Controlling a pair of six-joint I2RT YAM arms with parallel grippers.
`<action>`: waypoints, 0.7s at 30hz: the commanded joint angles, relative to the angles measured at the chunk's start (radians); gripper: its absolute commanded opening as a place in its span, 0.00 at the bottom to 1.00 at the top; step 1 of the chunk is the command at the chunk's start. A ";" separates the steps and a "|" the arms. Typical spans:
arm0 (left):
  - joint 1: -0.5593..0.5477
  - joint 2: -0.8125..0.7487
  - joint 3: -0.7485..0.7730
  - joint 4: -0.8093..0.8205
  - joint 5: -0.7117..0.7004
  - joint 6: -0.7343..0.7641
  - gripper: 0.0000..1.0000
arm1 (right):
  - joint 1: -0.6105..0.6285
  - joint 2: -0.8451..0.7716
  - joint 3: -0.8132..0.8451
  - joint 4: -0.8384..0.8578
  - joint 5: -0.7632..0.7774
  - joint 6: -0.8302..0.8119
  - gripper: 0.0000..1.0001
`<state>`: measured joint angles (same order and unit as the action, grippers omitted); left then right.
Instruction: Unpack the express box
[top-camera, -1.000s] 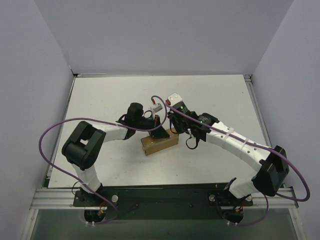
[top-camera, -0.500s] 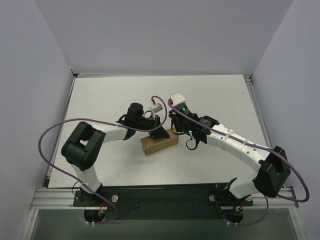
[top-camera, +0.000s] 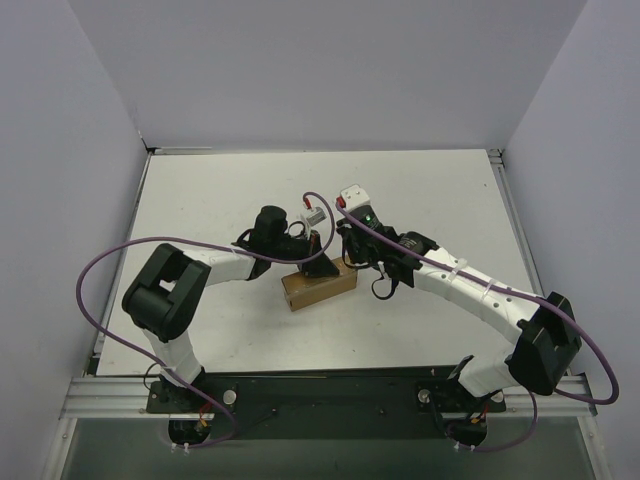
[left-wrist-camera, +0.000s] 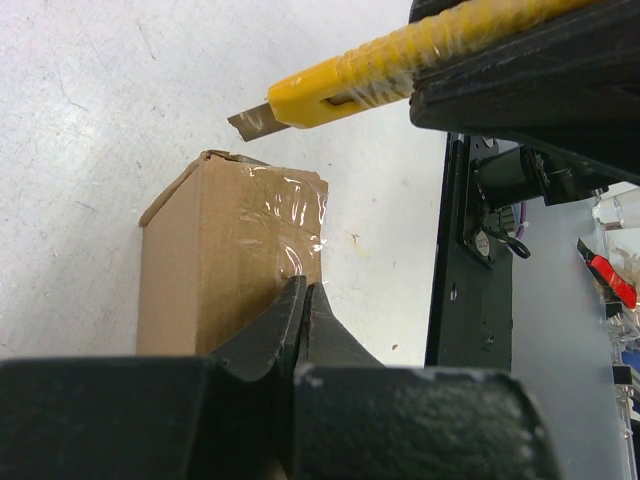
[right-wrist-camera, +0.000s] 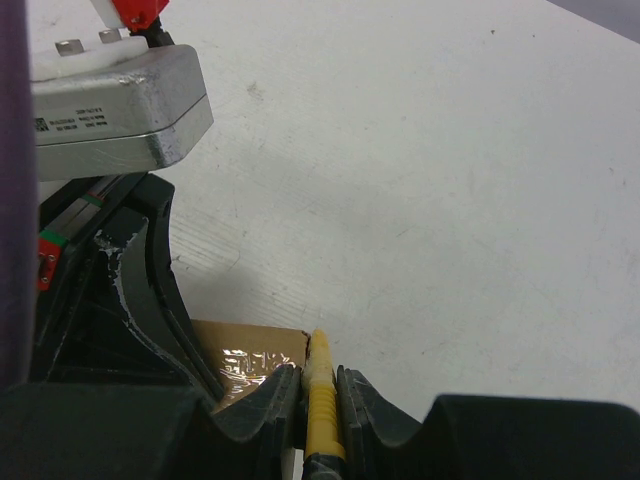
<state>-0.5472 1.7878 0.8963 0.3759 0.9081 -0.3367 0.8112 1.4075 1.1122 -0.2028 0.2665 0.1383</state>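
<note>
The express box (top-camera: 318, 286) is a small brown cardboard box with clear tape, lying closed mid-table. It also shows in the left wrist view (left-wrist-camera: 220, 265) and the right wrist view (right-wrist-camera: 250, 352). My left gripper (top-camera: 318, 262) is shut, its tips (left-wrist-camera: 303, 290) resting on the box top. My right gripper (top-camera: 350, 258) is shut on a yellow utility knife (right-wrist-camera: 322, 405). The knife's blade (left-wrist-camera: 250, 122) is out and hovers just above the box's far right corner.
The left gripper's silver camera housing (right-wrist-camera: 115, 100) sits close to the right gripper. The black base rail (top-camera: 330, 392) runs along the near table edge. White walls enclose the table on three sides.
The right gripper with the knife has shifted very slightly. The left gripper and the box have not moved.
</note>
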 joint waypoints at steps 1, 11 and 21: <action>-0.003 0.079 -0.062 -0.226 -0.204 0.084 0.00 | 0.003 -0.016 0.006 -0.018 -0.023 0.030 0.00; -0.003 0.079 -0.062 -0.226 -0.209 0.084 0.00 | 0.009 -0.019 -0.006 -0.023 -0.019 0.009 0.00; -0.003 0.078 -0.062 -0.230 -0.210 0.087 0.00 | 0.011 -0.019 -0.023 -0.015 -0.021 -0.006 0.00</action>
<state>-0.5472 1.7874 0.8963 0.3744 0.9062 -0.3359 0.8131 1.4075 1.1015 -0.2138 0.2386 0.1493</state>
